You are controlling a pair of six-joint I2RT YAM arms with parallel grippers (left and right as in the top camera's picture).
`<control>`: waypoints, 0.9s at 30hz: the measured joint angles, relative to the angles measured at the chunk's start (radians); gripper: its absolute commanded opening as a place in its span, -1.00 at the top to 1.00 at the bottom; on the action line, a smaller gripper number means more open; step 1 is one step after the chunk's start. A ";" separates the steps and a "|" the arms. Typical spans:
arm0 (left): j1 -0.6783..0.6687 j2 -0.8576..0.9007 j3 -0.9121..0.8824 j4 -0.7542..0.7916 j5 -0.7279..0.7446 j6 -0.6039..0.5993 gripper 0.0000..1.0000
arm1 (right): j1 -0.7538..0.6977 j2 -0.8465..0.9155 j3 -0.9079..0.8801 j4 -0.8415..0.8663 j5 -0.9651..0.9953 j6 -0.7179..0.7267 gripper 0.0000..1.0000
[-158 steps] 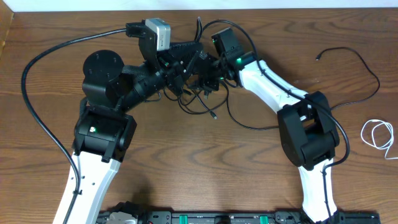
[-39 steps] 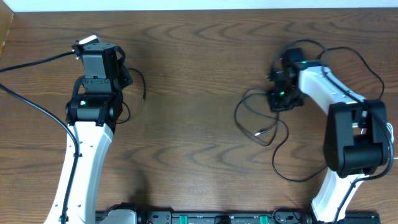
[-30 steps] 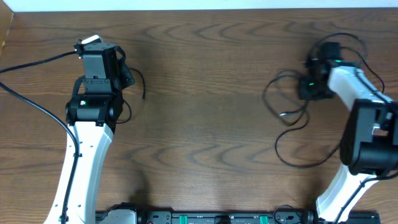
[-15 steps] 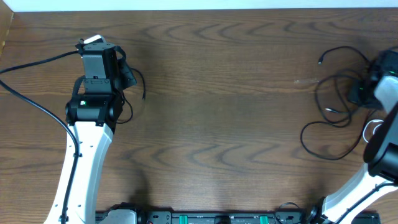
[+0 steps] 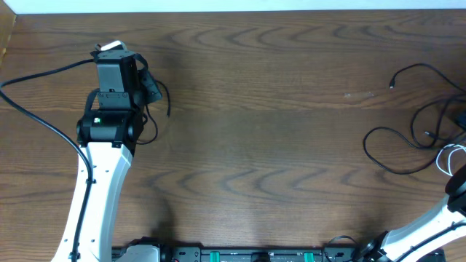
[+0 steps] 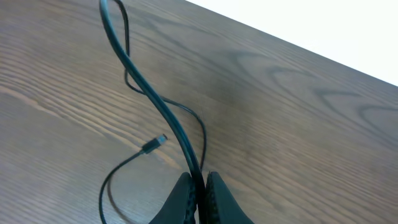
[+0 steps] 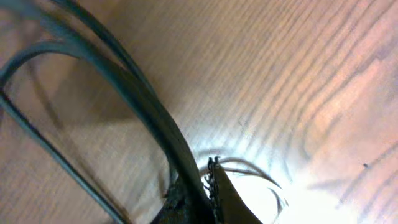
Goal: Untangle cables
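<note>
The left gripper (image 6: 199,190) sits at the upper left of the overhead frame, jaws pinched tight on a black cord (image 6: 155,102). The cord's slack curls on the bench (image 5: 277,145) beside it and ends in a small plug (image 6: 153,145). The other black cables (image 7: 149,109) lie in loose loops at the right edge, next to a white cable (image 5: 442,156). The right gripper (image 7: 202,196) has its fingers close together where a black cable runs in, but I cannot tell whether it is clamping it. These cords look light, limp and slick. They will probably slide through a loose pinch and drag their neighbours along. A hold on a bare stretch just behind a plug seems best, away from any crossing.
</note>
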State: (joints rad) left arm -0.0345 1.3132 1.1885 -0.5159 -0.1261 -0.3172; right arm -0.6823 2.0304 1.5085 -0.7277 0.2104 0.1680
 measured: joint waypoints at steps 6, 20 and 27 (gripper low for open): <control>0.000 0.000 0.000 0.000 0.020 0.000 0.85 | -0.006 0.000 0.018 -0.047 -0.097 0.018 -0.78; 0.000 0.000 0.000 -0.014 0.024 0.000 0.85 | 0.026 0.001 0.093 -0.040 -0.355 -0.080 -0.99; 0.000 0.000 0.000 -0.016 0.024 0.000 0.85 | 0.061 -0.014 0.129 -0.064 -0.492 -0.257 -0.99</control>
State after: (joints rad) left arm -0.0345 1.3136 1.1885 -0.5316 -0.1024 -0.3176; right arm -0.6212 2.0167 1.6371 -0.7914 -0.2813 -0.0891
